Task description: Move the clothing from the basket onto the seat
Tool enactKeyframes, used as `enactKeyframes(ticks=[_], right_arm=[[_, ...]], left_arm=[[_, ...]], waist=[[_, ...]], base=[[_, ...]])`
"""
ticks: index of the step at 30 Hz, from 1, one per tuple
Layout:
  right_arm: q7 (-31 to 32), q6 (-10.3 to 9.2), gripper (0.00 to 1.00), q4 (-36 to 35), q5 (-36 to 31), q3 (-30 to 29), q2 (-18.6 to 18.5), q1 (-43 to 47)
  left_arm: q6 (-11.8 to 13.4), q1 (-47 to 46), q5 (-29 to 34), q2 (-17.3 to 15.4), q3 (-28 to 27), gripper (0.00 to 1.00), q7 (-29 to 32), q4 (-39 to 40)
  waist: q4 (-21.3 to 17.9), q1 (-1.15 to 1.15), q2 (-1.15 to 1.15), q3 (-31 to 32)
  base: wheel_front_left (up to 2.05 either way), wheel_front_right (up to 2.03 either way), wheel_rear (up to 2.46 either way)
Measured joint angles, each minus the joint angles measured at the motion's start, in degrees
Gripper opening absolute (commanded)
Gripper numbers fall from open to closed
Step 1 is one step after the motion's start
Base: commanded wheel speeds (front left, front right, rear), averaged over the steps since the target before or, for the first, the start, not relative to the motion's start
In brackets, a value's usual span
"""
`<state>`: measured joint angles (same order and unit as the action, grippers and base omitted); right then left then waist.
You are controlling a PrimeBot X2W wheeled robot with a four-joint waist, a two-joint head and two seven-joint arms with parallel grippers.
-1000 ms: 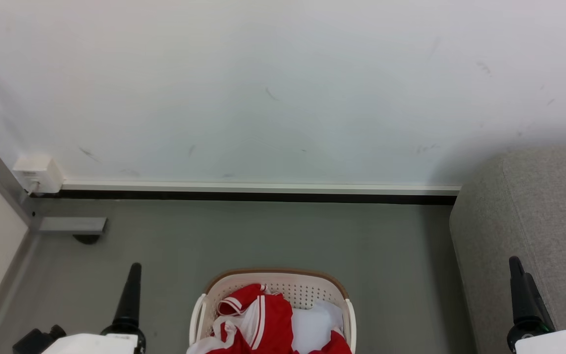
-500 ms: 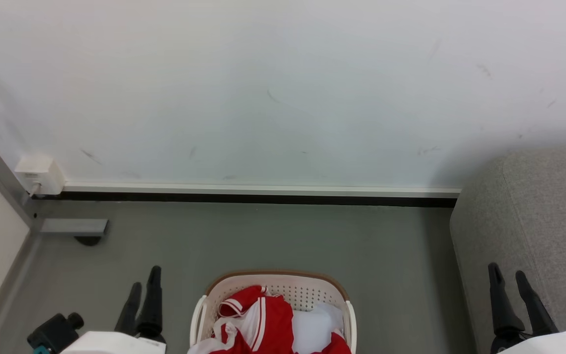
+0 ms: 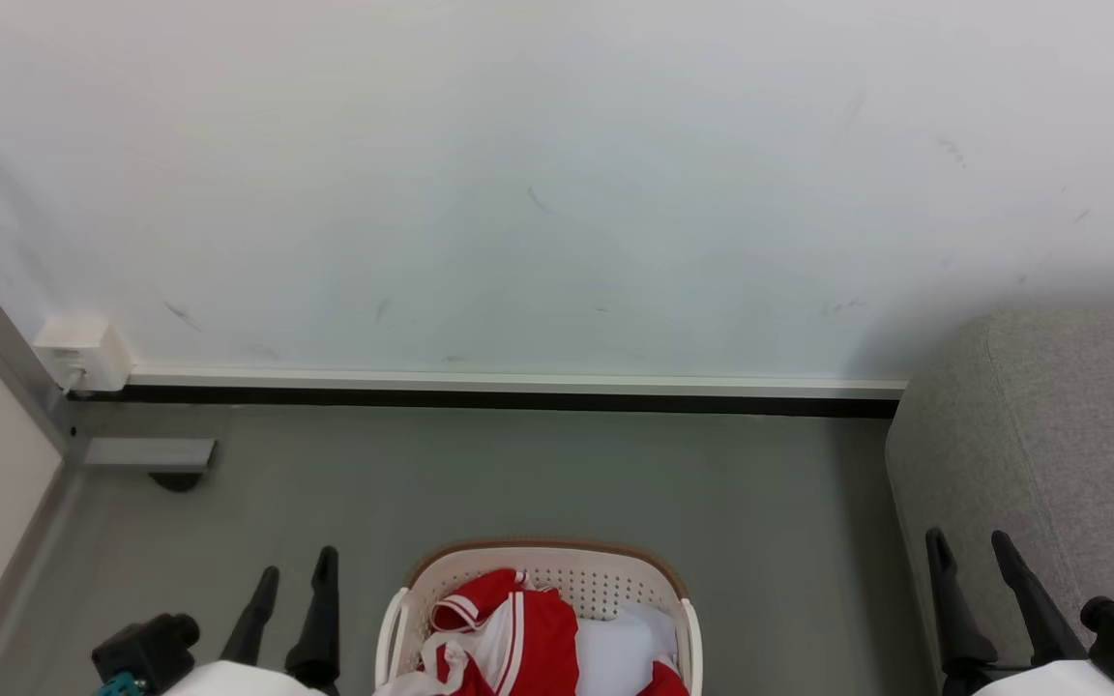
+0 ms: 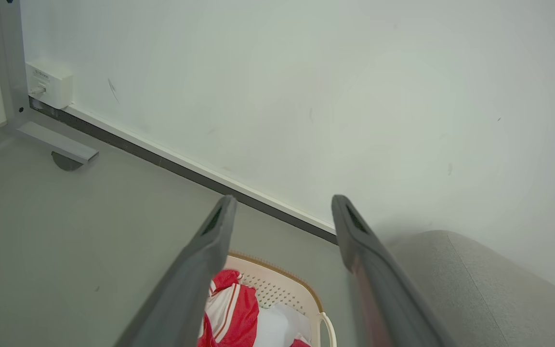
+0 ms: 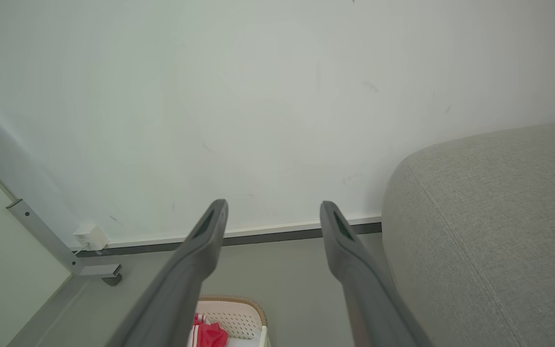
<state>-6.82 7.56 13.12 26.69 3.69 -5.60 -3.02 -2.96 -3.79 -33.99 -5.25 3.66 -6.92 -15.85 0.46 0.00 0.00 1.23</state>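
Plainly, left fingers [image 3: 323, 599] spread wide, empty, right fingers [image 3: 947, 590] likewise, touching nothing, clothing [image 3: 518, 628] in basket [image 3: 542, 551].

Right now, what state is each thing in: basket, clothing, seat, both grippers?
basket, upright on the floor, partly filled.
clothing, crumpled inside the basket, not yet moved.
white cloth, lying in the basket beside the clothing.
seat, to the right of the basket, apart from it.
left gripper, open, holding nothing.
right gripper, open, holding nothing.
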Motion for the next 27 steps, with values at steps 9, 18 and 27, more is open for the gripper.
enactKeyframes(ticks=[9, 18, 27], right_arm=[[-1.4, 0.00, 1.00, 0.3, -5.6, 0.6, 0.0, 0.0], [-2.7, 0.00, 1.00, 0.4, -10.2, 0.8, 0.2, 0.8], [-3.9, 0.00, 1.00, 0.6, -13.2, -0.5, 0.9, 1.5]], left_arm=[[0.9, 0.3, 5.4, -0.9, 0.9, 1.00, -1.3, 0.0], [1.6, 1.0, 10.5, -1.8, 1.9, 1.00, -2.6, 0.3], [2.1, 2.3, 15.2, -2.6, 2.3, 1.00, -3.9, 0.1]], waist=[[-0.1, 0.00, 0.00, 0.8], [-0.1, 0.00, 0.00, 1.6], [-0.1, 0.00, 0.00, 2.5]], base=[[0.00, 0.00, 0.00], [0.00, 0.00, 0.00], [0.00, 0.00, 0.00]])
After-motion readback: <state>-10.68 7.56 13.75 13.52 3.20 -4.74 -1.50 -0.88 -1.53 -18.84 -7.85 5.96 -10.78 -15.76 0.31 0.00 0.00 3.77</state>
